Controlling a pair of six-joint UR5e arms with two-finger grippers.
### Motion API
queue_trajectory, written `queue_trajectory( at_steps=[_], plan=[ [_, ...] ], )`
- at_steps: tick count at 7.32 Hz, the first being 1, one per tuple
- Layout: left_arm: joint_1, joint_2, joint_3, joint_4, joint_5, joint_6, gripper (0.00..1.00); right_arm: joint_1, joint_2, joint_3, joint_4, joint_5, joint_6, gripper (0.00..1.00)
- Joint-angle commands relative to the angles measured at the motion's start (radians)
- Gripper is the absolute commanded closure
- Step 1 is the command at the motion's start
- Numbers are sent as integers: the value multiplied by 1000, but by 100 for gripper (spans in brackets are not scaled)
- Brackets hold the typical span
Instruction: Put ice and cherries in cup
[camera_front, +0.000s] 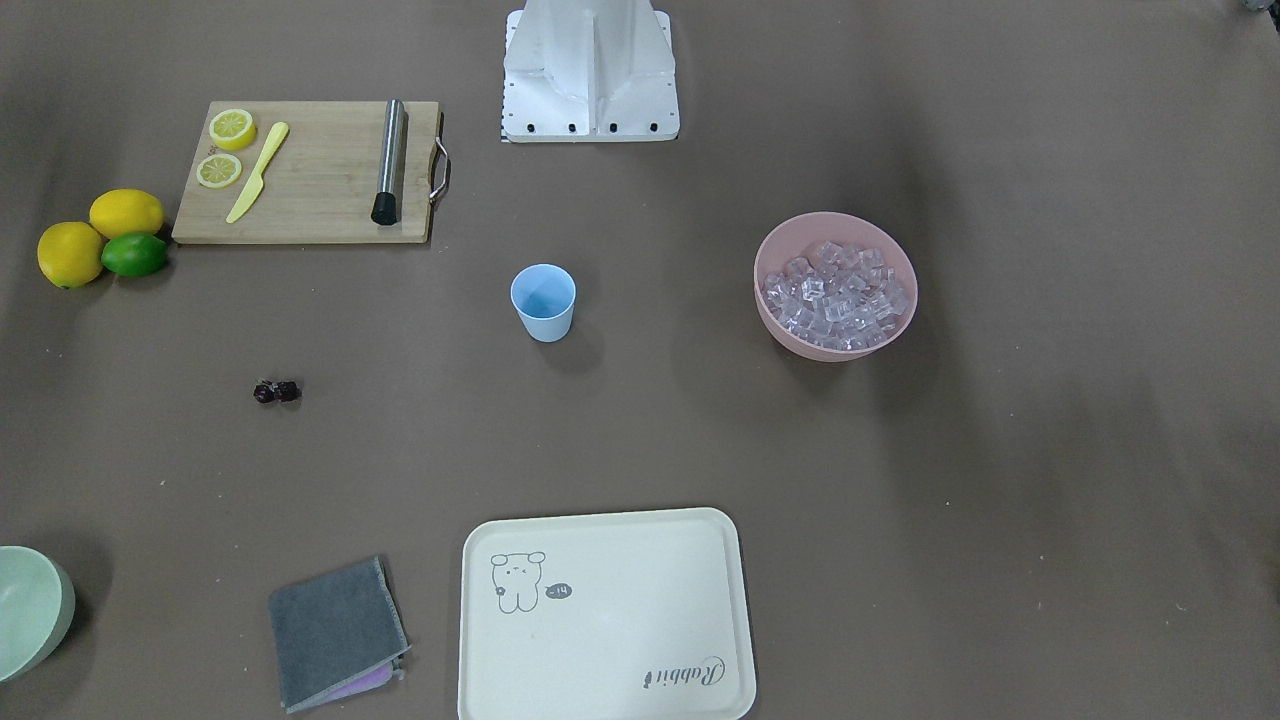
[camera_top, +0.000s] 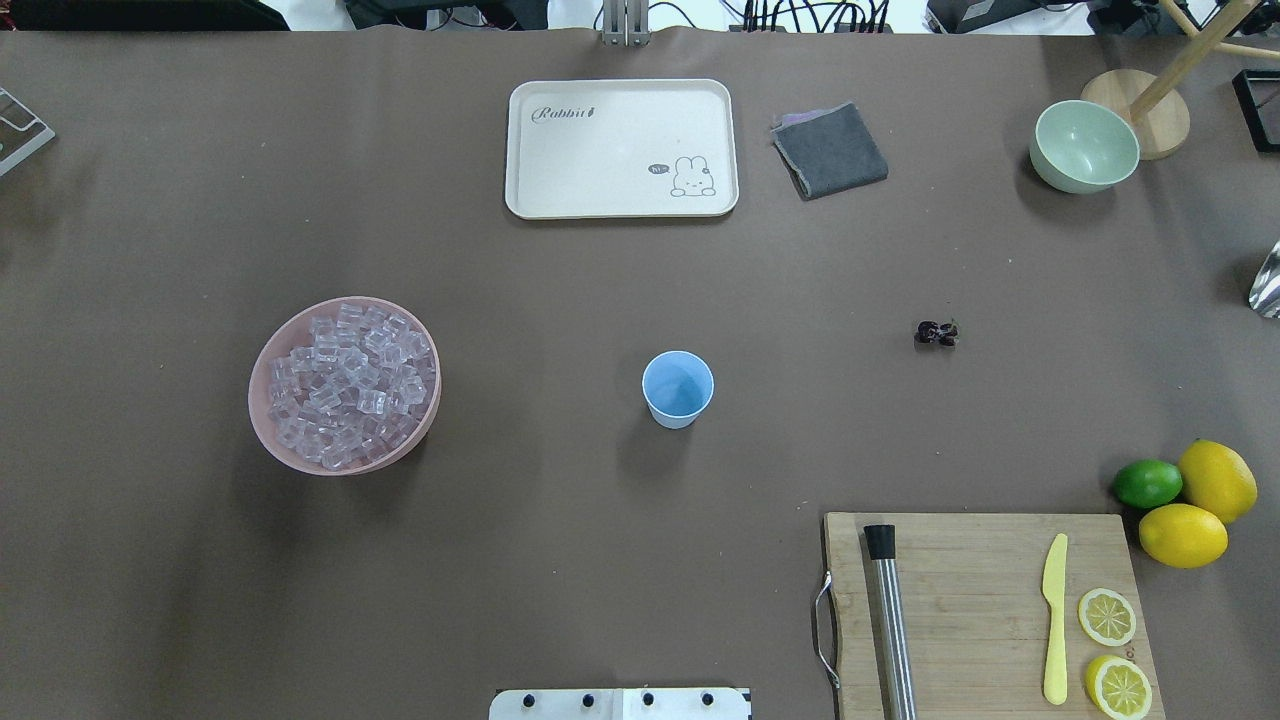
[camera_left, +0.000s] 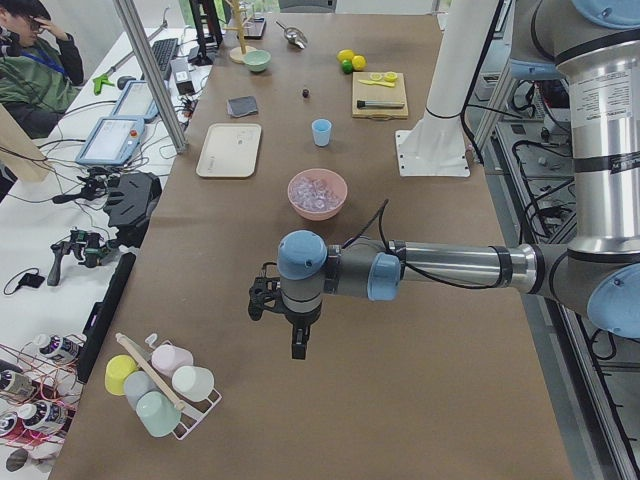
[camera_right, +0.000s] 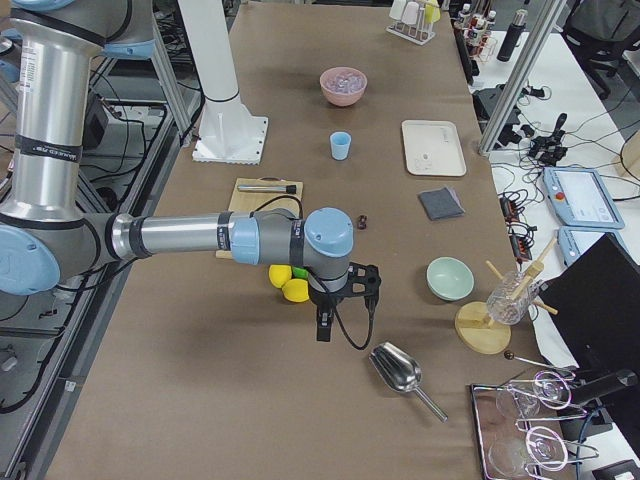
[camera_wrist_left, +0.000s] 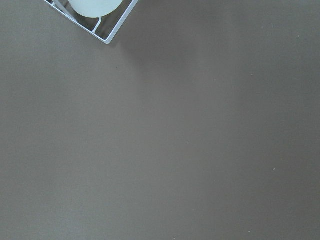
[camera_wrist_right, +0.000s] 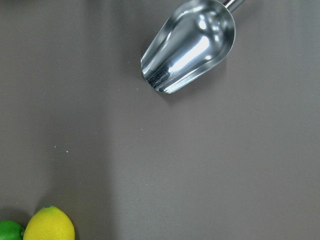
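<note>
The overhead view looks steeply down from behind the robot's white metal base (camera_top: 620, 703), with the small light blue tapered plastic cup (camera_top: 678, 388) near its centre. The front-facing view looks down from across the table and shows that cup, and the wide pink bowl (camera_top: 256, 400) off to its side, turned around. Both side views look lengthwise from the table's ends, the cup far off. The wrist cameras look straight down, close to the brown table cover (camera_wrist_left: 175, 150); the right one's shiny steel scoop (camera_wrist_right: 192, 47) also shows in the right side view.
</note>
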Motion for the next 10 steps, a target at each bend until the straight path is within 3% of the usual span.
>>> queue_trajectory(
  at_steps=[1,10],
  plan=[
    [0,0,-2,0,0,0,1,0,-1,6,0,0,0,0],
    [-14,-35,-110,-11,-3,-5,1,0,34,43,32,0,9,0]
  ],
)
